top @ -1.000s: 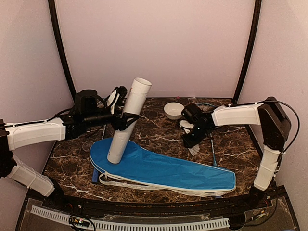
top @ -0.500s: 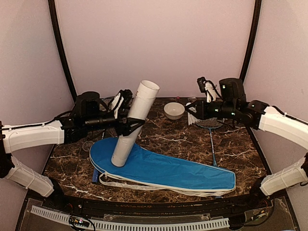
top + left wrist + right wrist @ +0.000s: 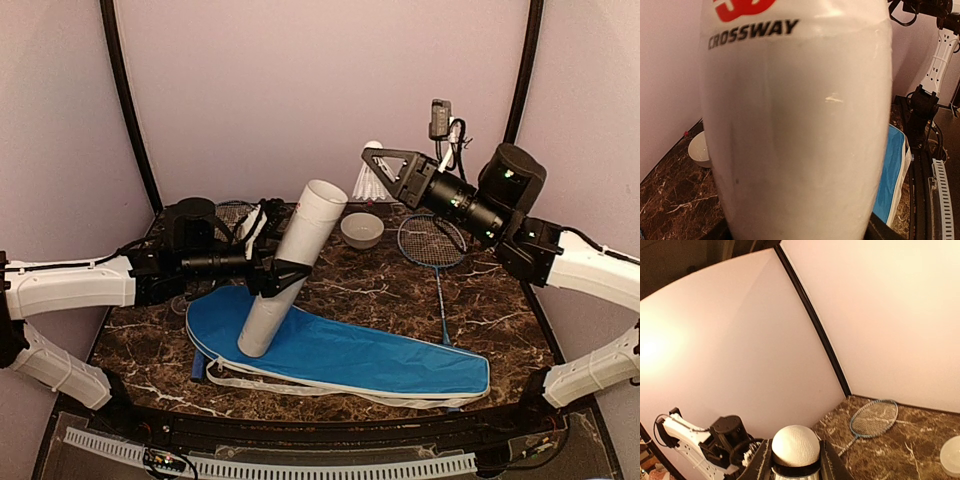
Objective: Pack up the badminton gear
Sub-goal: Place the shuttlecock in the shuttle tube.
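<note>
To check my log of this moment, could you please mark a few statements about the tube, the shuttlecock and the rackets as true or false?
1. The left gripper holds the white tube tilted, open end up. True.
2. The right gripper is empty. False: it is shut on a shuttlecock.
3. The tube's lower end is over the racket cover. True.
4. The shuttlecock is inside the tube. False: it is held in the air, apart from the tube's mouth.
5. Both rackets are in the cover. False: one racket lies bare on the table.
</note>
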### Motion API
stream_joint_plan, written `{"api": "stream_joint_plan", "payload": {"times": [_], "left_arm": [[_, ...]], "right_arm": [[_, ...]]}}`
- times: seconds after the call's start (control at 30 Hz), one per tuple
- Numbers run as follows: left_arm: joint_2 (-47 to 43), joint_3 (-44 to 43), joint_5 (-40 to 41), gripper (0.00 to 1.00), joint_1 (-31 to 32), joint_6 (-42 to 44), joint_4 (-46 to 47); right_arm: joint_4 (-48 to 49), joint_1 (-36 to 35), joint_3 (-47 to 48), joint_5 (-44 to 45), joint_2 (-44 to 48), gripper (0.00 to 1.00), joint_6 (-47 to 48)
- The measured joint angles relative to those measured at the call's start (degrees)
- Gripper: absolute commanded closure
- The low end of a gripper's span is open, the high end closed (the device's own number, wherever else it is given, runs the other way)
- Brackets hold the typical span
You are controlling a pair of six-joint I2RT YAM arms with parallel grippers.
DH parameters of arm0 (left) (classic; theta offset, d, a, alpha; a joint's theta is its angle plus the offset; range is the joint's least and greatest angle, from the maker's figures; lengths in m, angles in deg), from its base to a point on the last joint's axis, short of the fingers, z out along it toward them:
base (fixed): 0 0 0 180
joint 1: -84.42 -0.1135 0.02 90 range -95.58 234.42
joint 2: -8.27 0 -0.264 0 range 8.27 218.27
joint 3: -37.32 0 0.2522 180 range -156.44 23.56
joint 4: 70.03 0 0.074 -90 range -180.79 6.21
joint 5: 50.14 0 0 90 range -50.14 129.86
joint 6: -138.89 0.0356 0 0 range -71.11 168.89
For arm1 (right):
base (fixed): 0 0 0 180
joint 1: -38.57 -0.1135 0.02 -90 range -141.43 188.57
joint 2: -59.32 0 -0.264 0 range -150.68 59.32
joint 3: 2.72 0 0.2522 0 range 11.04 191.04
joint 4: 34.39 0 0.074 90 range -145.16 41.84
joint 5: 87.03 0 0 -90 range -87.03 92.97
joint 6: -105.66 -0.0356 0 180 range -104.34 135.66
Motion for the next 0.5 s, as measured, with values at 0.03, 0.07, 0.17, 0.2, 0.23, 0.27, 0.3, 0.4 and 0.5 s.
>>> {"api": "stream_joint_plan", "payload": {"times": [0.03, 0.07, 0.17, 0.2, 0.23, 0.27, 0.3, 0.4, 0.5], "left_arm": [[0.00, 0.00, -0.02, 0.32, 0.00, 0.02, 0.00], [0.00, 0.02, -0.04, 0.32, 0.00, 0.02, 0.00], [0.00, 0.02, -0.09, 0.32, 0.00, 0.02, 0.00], [0.00, 0.02, -0.09, 0.32, 0.00, 0.07, 0.00], [0.00, 0.02, -0.11, 0.32, 0.00, 0.07, 0.00], [0.00, 0.02, -0.11, 0.32, 0.00, 0.09, 0.00], [0.00, 0.02, -0.11, 0.32, 0.00, 0.09, 0.00], [0.00, 0.02, -0.11, 0.32, 0.00, 0.22, 0.00], [0.00, 0.02, -0.11, 0.32, 0.00, 0.26, 0.00]], "right_arm": [[1.97, -0.66, 0.00, 0.46, -0.50, 0.82, -0.04], [4.00, -1.33, 0.02, 1.03, -1.09, 0.82, -0.04], [8.72, -3.13, 0.76, 2.36, -3.96, 0.82, 0.00], [9.35, -3.56, 1.09, 2.58, -4.76, 0.82, 0.04], [9.86, -4.17, 1.57, 2.97, -5.75, 0.82, 0.26], [10.27, -4.72, 2.03, 3.41, -6.62, 0.82, 0.50], [10.64, -5.42, 2.60, 3.78, -7.63, 0.82, 0.90], [10.45, -6.91, 4.39, 5.03, -9.81, 0.82, 2.01], [10.49, -7.67, 5.66, 6.21, -10.88, 0.83, 3.08]]}}
